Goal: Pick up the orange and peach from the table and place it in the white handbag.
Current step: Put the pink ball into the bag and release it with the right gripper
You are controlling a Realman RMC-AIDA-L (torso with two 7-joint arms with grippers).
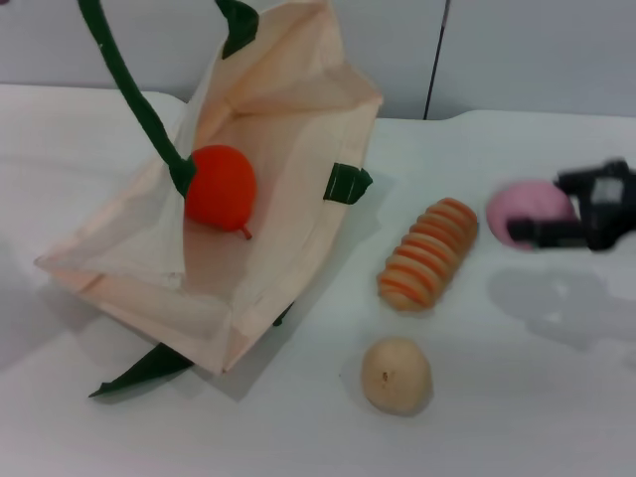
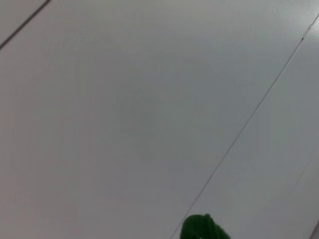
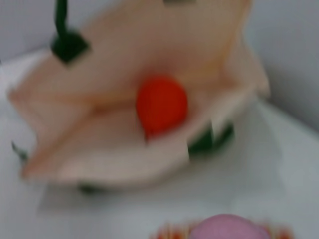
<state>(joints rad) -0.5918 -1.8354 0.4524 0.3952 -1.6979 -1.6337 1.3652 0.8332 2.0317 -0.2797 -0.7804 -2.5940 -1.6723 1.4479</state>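
The orange (image 1: 221,186) lies inside the open white handbag (image 1: 288,109), which rests on the table at the left with its mouth facing the right. It also shows in the right wrist view (image 3: 161,104), inside the handbag (image 3: 119,149). One green handle (image 1: 127,84) is pulled up out of the top of the head view; a bit of green strap (image 2: 202,229) shows in the left wrist view. My left gripper is out of view. My right gripper (image 1: 545,211) is at the far right, shut on the pink peach (image 1: 522,204), held above its shadow. The peach (image 3: 227,227) sits close in the right wrist view.
An oblong orange-and-tan striped piece (image 1: 429,253) lies between the handbag and the peach. A beige round fruit (image 1: 396,375) sits nearer the front. A grey wall stands behind the white table (image 1: 556,397).
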